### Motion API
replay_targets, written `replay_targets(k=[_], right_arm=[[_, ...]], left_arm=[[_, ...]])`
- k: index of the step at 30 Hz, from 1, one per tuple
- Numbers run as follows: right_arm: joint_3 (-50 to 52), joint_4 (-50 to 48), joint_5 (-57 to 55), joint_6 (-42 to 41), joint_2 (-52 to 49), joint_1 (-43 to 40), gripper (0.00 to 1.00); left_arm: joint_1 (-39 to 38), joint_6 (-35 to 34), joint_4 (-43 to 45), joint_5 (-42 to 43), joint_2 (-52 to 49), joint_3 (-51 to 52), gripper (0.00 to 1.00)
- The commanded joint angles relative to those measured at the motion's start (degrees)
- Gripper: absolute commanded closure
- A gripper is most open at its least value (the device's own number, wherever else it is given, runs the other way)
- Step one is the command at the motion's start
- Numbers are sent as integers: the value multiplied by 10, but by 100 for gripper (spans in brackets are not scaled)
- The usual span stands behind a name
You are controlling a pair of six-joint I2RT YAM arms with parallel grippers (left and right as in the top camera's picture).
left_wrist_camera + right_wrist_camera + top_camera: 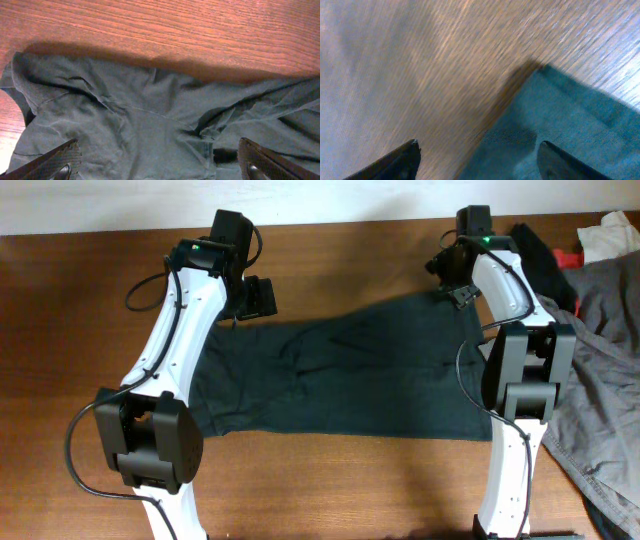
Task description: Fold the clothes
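Dark green clothes (340, 375), soft, limp, probably light; spread flat on wooden surface (330, 490), wrinkled. Best pinched at far corners, thin edge only. Left pincer (157, 156) spread wide above far left edge; right pincer (479, 147) spread over far right corner, gripping nothing. Grey garment (600, 380) just beside right end, could snag.

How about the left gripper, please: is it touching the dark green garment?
No. The left wrist view shows the left gripper open over the dark green garment, with a gap between them.
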State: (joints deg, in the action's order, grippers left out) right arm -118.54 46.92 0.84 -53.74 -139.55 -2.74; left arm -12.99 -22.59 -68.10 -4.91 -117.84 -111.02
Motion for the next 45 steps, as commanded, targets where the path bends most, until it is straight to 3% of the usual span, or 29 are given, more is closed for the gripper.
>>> replay_targets(k=[1,6,7,10,14,20,22,23,25,27,28,33,39,42,45], right_arm=[[2,5,-15,-12,-20,-3,33],[2,9,-15,-12,-35,-3,34],[2,9,-15,-12,-38,-3,37],[2,21,-16,-9,-41,-3,63],[-9,41,-18,26,-38,-7,85],[-63,129,-31,80,-34,-23,90],[-82,164,-33,106,-34,-28,86],[-89,180,-32,119,-34,-30,79],[-100,208,-30,146,-34,-37,58],[-102,223,-26,176,-34,-41,26],[-102,226,-23,192,-34,-43,21],[-104,228,-2,350,-34,-45,18],[-151,260,0,513,-25,-45,25],[-194,284,25,646,-23,-45,16],[-213,296,50,757,-23,-52,16]], left_arm=[[0,-1,0,0,5,-5,1],[0,-1,0,0,5,-5,1],[0,-1,0,0,5,-5,1],[0,-1,0,0,5,-5,1],[0,-1,0,0,5,-5,1],[0,-1,0,0,5,-5,1],[0,-1,0,0,5,-5,1],[0,-1,0,0,5,-5,1],[0,-1,0,0,5,-5,1],[0,-1,0,0,5,-5,1],[0,-1,0,0,5,-5,1],[0,-1,0,0,5,-5,1],[0,-1,0,0,5,-5,1],[0,-1,0,0,5,-5,1],[0,-1,0,0,5,-5,1]])
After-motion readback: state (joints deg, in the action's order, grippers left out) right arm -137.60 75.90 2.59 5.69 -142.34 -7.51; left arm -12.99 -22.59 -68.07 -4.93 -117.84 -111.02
